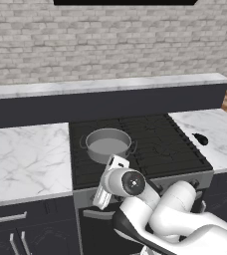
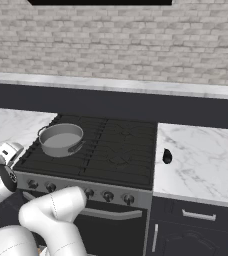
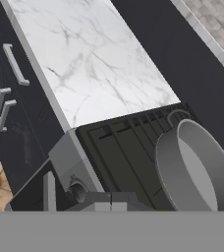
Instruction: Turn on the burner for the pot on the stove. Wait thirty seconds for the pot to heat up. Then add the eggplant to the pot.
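The grey pot (image 1: 108, 144) (image 2: 61, 138) (image 3: 195, 170) stands on the front left burner (image 1: 89, 168) of the black stove (image 1: 155, 144) (image 2: 116, 150). It has no lid and nothing shows inside it. The small dark eggplant (image 1: 200, 139) (image 2: 167, 156) lies on the marble counter right of the stove. My gripper (image 3: 110, 203) (image 2: 10, 149) is shut with nothing between its fingers. It sits low at the stove's front left corner, right beside the leftmost knob (image 3: 77, 191). Whether it touches that knob I cannot tell.
A row of round knobs (image 2: 108, 196) runs along the grey front strip, above the oven handle (image 2: 111, 214). Marble counters flank the stove on the left (image 1: 26, 159) and right (image 2: 201, 165). Dark drawers with bar handles (image 3: 14, 64) sit below the left counter.
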